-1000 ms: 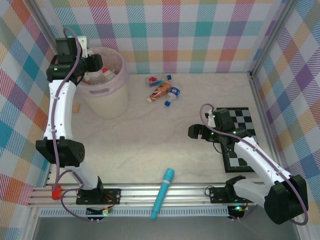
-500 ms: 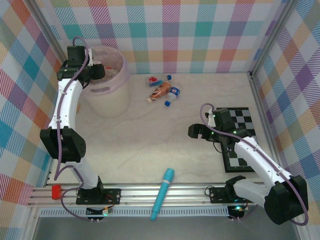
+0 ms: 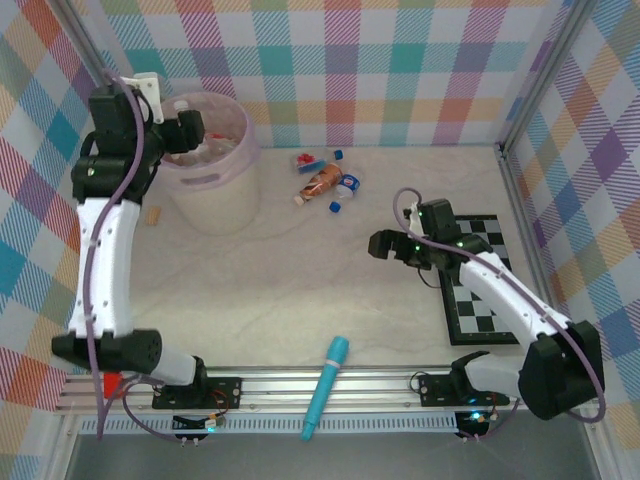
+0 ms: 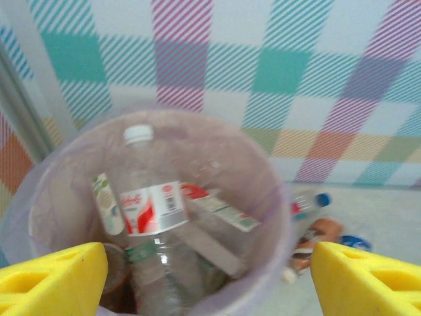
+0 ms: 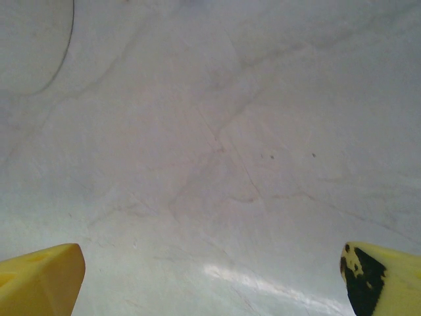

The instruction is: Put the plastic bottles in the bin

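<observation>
Pink-lilac plastic makes up the big round bin (image 3: 215, 205). It stands on the surface (image 3: 300, 290) in the far left corner, close to the checked wall. Inside it several plastic bottles (image 4: 154, 210) lie in a heap. One clear bottle with a white cap and a red and white label leans against the side.

The left end effector (image 3: 185, 125) hangs over the bin's left edge. Seen from its own camera, its yellow fingers (image 4: 52, 280) are spread wide apart with nothing between them. The bottles sit lower down inside the bin.

A few loose bottles (image 3: 325, 180) lie on the surface to the right of the bin, near the far wall and apart from the bin. One is brown and the small ones have blue caps. The bin's tall side stands between them and the left arm.

The right end effector (image 3: 378, 243) is low over the surface, a bit right of the middle, and points left. Its fingers (image 5: 39, 280) are wide apart too and hold nothing, with pale surface under them. Its arm reaches across a corner of a black-and-white chequered board (image 3: 480, 300) that lies flat on the right side.

A long teal-blue cylinder (image 3: 327, 385) lies at the near edge, partly on the metal rail (image 3: 380, 385) between the two arm bases. A small tan bit (image 3: 153, 214) lies just left of the bin.
</observation>
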`<action>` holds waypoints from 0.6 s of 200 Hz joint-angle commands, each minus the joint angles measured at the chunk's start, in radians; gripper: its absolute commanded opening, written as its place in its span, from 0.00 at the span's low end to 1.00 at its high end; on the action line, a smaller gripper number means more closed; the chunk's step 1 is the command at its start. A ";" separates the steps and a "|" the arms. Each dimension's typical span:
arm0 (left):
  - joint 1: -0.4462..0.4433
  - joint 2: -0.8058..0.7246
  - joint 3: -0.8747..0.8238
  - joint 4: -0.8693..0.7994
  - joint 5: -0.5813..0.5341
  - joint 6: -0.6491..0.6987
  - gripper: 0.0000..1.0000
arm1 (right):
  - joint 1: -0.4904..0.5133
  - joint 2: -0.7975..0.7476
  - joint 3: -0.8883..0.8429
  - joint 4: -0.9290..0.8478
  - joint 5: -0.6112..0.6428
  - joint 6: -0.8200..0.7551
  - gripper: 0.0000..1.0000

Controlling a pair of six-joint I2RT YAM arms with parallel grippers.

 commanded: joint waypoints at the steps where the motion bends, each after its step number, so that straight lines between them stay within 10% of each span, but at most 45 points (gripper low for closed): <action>1: -0.080 -0.113 -0.106 0.016 -0.025 -0.067 0.80 | -0.004 0.111 0.092 0.064 0.006 0.070 0.99; 50: -0.388 -0.293 -0.395 0.049 -0.124 -0.205 0.79 | 0.000 0.444 0.318 0.160 0.025 0.152 0.99; 120: -0.490 -0.432 -0.928 0.365 -0.051 -0.555 0.78 | 0.042 0.835 0.707 0.158 0.111 0.202 0.93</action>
